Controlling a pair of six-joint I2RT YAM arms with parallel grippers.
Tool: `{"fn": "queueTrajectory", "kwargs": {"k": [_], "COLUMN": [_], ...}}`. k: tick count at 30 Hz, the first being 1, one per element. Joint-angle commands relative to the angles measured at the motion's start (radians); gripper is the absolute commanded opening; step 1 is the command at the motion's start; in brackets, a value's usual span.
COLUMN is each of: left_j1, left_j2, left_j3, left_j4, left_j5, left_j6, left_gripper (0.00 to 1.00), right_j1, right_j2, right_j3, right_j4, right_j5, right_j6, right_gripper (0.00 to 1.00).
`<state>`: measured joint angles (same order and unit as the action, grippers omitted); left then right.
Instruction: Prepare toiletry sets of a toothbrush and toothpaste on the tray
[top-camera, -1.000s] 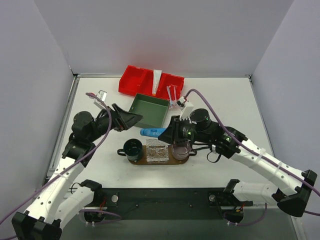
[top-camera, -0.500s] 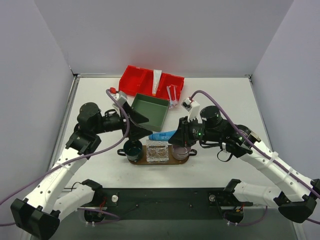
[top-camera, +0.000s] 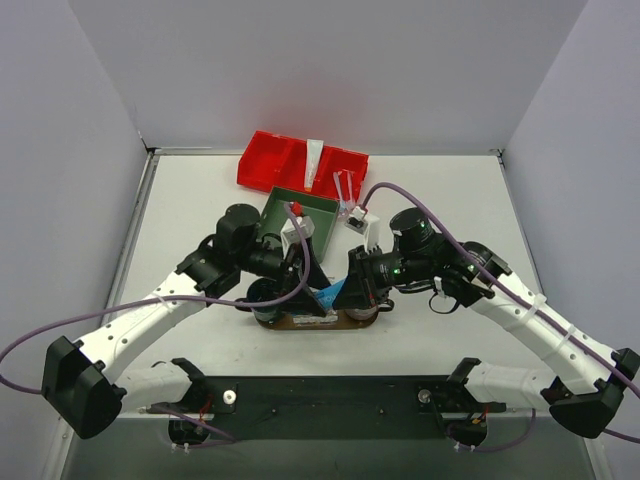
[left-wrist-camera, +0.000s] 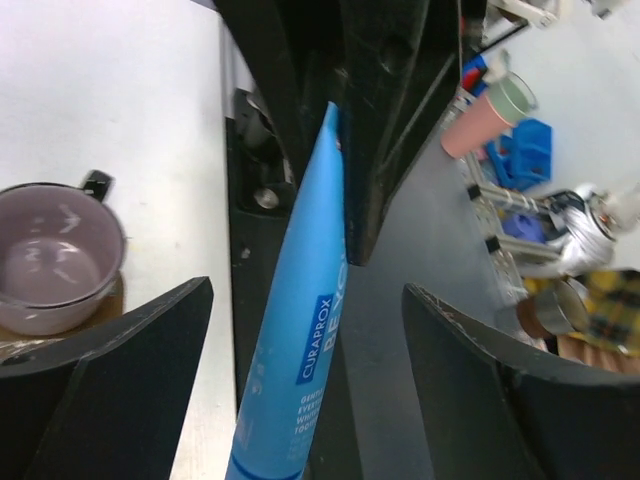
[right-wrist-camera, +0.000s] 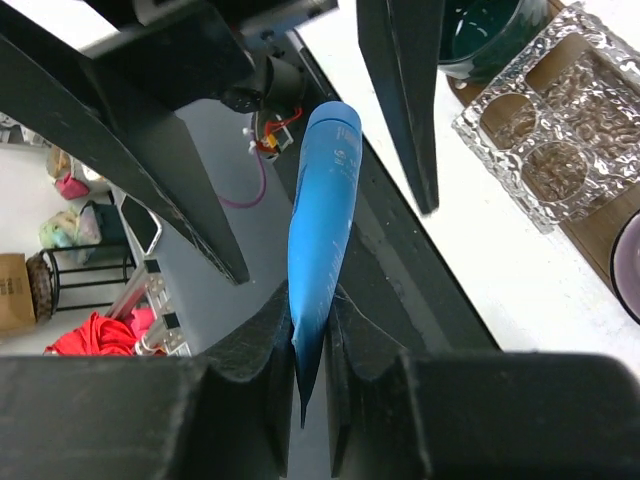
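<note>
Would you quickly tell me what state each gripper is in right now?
Left gripper: open, straddling the blue tube.
Right gripper: closed, holding the blue tube's tail.

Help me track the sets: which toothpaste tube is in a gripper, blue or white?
The blue tube, pinched at its flat end by the right gripper. The white tube sits in the red bin at the back, with no gripper on it.

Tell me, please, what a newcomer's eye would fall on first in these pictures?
The blue tube stands out, pinched at its flat end by the right arm's fingers over the tray. The left arm's fingers stand wide open on either side of it. Behind, a red bin holds a white tube.
</note>
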<state>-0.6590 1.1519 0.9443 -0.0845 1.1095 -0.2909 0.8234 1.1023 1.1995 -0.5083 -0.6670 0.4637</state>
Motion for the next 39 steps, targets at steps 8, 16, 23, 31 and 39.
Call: {"fn": "queueTrajectory", "kwargs": {"k": [8, 16, 23, 31, 39], "left_j1": [-0.071, -0.071, -0.068, -0.057, -0.014], "left_j2": [0.029, 0.000, -0.078, -0.133, -0.152], "left_j3": [0.001, -0.009, -0.113, -0.165, -0.193], "left_j4": [0.045, 0.069, 0.322, 0.442, 0.508], "left_j5": [0.162, 0.101, -0.140, -0.185, -0.140], "left_j6": [-0.001, -0.022, -0.146, -0.195, -0.241], "left_gripper": [0.34, 0.11, 0.10, 0.11, 0.12], "right_j1": [-0.009, -0.055, -0.093, -0.112, -0.109], "right_j2": [0.019, 0.005, -0.061, -0.206, -0.136], "right_j3": [0.077, 0.055, 0.014, -0.141, -0.143], "right_j4": [-0.030, -0.029, 0.097, 0.465, 0.496], "right_j5": [-0.080, -0.034, 0.029, 0.159, 0.029], "right_j6": [-0.062, -0.054, -0.011, 0.090, 0.113], "right_gripper": [0.00, 0.09, 0.49, 0.62, 0.59]}}
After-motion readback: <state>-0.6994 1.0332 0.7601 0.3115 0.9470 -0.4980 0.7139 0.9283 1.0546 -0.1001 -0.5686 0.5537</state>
